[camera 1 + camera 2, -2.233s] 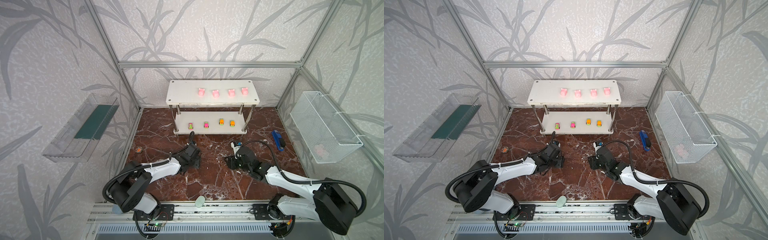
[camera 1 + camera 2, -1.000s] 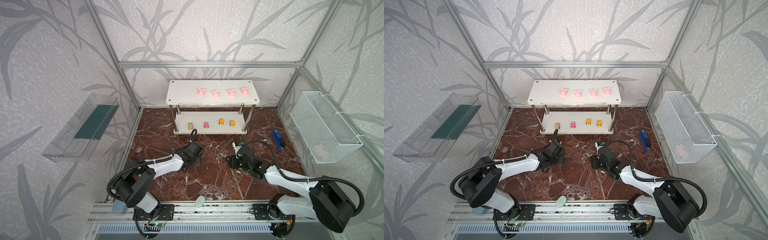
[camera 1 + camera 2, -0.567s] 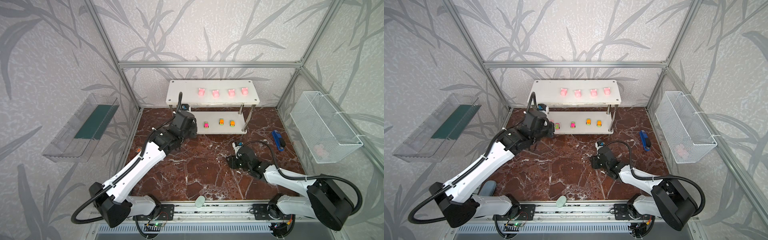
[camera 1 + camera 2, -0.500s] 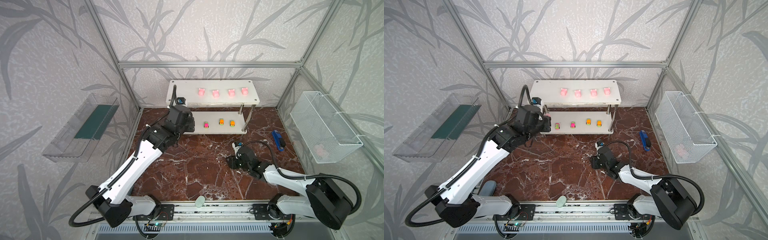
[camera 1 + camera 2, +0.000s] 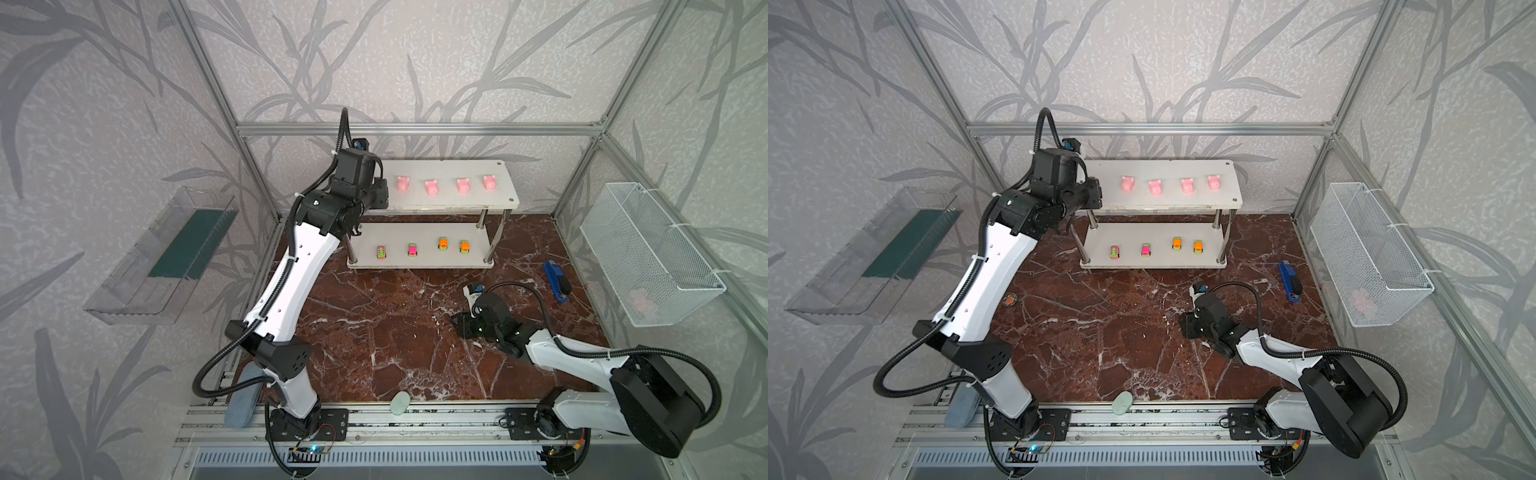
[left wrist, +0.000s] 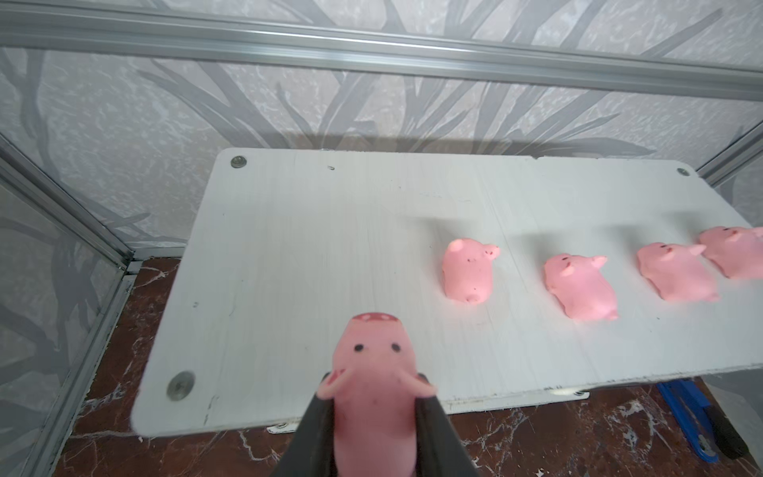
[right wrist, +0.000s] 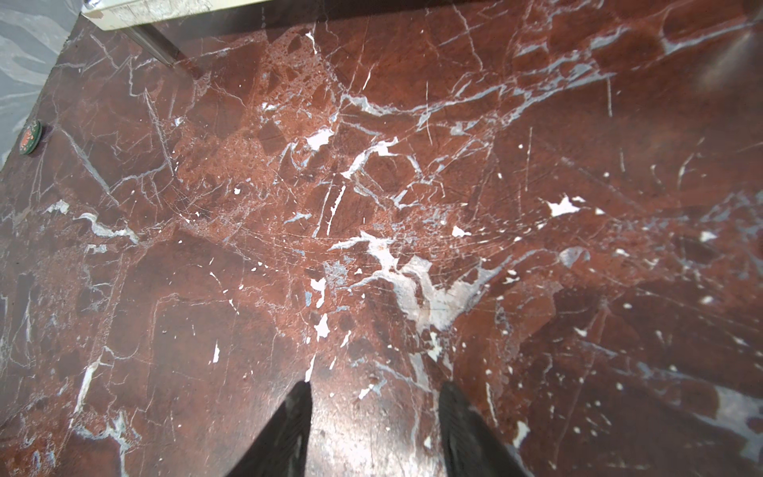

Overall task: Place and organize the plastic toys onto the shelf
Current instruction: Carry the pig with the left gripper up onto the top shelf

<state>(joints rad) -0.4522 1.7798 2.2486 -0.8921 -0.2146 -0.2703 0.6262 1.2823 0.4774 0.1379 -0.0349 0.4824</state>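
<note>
One pig (image 6: 371, 355) clamped by flanks in left gripper (image 6: 375, 399); looks light, soft, squashable: grip mid-body, gently; right gripper (image 7: 373, 390) jaws apart, empty.

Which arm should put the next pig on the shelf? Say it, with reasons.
Left. The left gripper holds a pig at the shelf's bare end; the right gripper hangs open and empty above the table.

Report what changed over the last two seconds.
The left gripper rose from the tabletop to the top board of the shelf, at its left end, shut on a pig. The right gripper stays low and open; four pigs and four cars sit unmoved.
</note>
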